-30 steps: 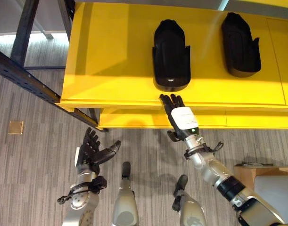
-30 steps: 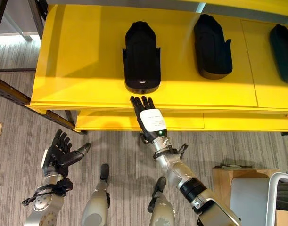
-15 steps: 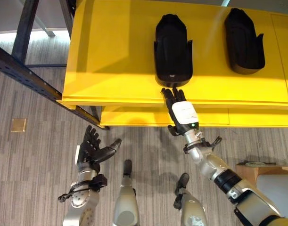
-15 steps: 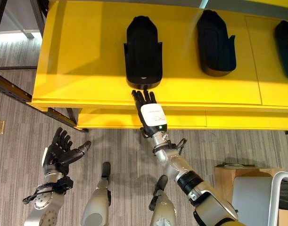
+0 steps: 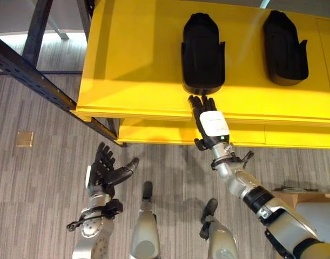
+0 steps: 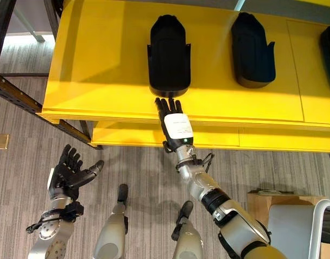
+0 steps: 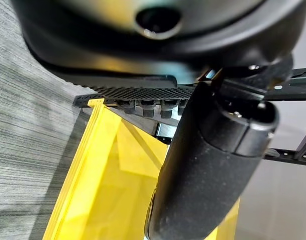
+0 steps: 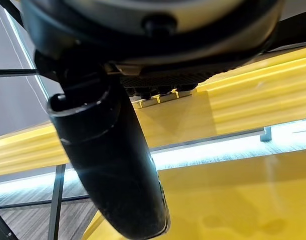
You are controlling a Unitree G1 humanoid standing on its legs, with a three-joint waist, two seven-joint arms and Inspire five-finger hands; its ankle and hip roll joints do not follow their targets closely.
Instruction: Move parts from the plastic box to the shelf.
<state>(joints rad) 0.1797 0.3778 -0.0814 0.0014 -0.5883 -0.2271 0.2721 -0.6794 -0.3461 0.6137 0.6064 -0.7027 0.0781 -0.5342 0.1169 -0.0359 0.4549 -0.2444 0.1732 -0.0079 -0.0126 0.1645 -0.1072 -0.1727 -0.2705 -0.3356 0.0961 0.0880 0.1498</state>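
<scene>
1. Hanging low over the floor (image 5: 40, 216), the left hand (image 5: 104, 171) is idle, its fingers spread and relaxed, holding nothing.
2. Nearer the shelf (image 5: 132, 65), the right hand (image 5: 209, 123) reaches over the front edge with straight, released fingers; the fingertips lie at the near end of a black part (image 5: 203, 54), touching it or just short of it, I cannot tell which.
3. The step in hand looks like placing: this part already lies flat on the yellow shelf, and the hand seems to be either nudging it deeper or letting it go.
4. The next move, as I judge it, calls for pushing the part deeper onto the shelf, drawing the hand straight back without dragging the part toward the edge, then turning to fetch another.
5. Farther right on the shelf lies a second part (image 5: 284, 48), well apart from the first, and a third (image 6: 329, 54) shows at the far right edge.
6. A dark frame (image 5: 29, 75) stands left of the shelf; nothing blocks the hand's way back.
</scene>
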